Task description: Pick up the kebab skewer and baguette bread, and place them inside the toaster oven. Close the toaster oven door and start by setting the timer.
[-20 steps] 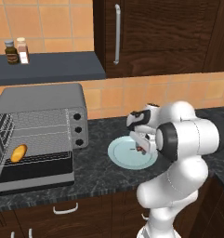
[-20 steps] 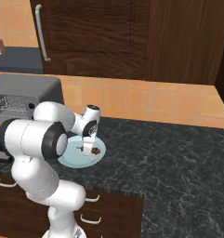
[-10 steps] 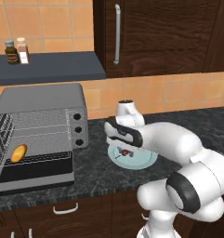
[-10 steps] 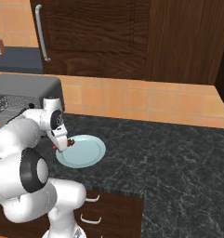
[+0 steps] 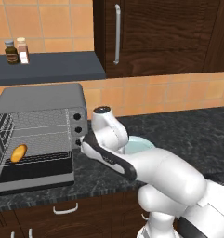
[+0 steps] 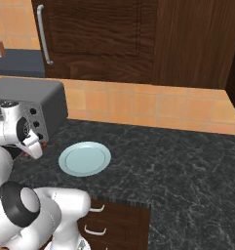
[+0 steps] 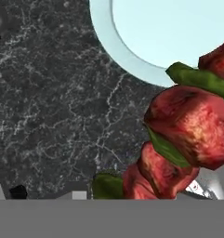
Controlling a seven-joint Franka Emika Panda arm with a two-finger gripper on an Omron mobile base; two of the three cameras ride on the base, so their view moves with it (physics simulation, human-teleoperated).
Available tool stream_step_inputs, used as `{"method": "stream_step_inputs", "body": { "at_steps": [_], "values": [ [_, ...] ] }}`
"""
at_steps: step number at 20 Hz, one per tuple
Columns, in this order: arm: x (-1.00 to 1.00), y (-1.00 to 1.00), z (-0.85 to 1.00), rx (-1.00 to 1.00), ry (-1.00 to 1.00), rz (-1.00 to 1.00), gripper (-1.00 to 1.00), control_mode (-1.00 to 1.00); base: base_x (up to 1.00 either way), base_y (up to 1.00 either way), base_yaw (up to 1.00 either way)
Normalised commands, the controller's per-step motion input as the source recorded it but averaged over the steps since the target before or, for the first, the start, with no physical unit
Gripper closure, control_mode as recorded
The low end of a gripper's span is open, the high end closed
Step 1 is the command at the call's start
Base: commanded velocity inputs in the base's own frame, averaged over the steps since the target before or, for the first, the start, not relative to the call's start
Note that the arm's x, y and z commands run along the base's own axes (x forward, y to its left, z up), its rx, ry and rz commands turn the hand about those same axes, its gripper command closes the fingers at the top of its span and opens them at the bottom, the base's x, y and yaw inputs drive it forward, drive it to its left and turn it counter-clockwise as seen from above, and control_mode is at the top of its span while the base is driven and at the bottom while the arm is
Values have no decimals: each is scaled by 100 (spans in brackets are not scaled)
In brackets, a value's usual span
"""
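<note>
Step in hand: carrying the kebab skewer [image 7: 183, 139] across to the toaster oven [image 5: 39, 132], as I read it.
Pincer: pinching the kebab skewer; in the hand view the meat hangs right at the camera, over the dark bench [image 7: 53, 102] and the edge of the pale-blue plate [image 7: 132, 42].
Doing it well: keep the stick level and come in at the mouth square, above the toaster oven door [image 5: 32, 179], which lies dropped open, so the chunks don't catch the frame.
Landing spot: the wire rack, beside the baguette bread [image 5: 18, 153] already lying at its left, not on top of it.
Skewer's look: fat glossy red-brown chunks with green pieces wedged between them.
Afterwards: door up, then the timer knob.
</note>
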Motion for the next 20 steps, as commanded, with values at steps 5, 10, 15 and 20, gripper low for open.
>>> {"method": "stream_step_inputs", "body": {
  "at_steps": [5,10,15,20],
  "values": [
    [51,100,20,0,-7,11,100,-100,0,0,0],
    [62,100,20,0,-5,5,100,-100,0,0,0],
    [9,81,13,-3,-13,10,100,-100,0,0,0],
    [57,38,0,-1,-6,2,100,-100,0,0,0]
  ]
}}
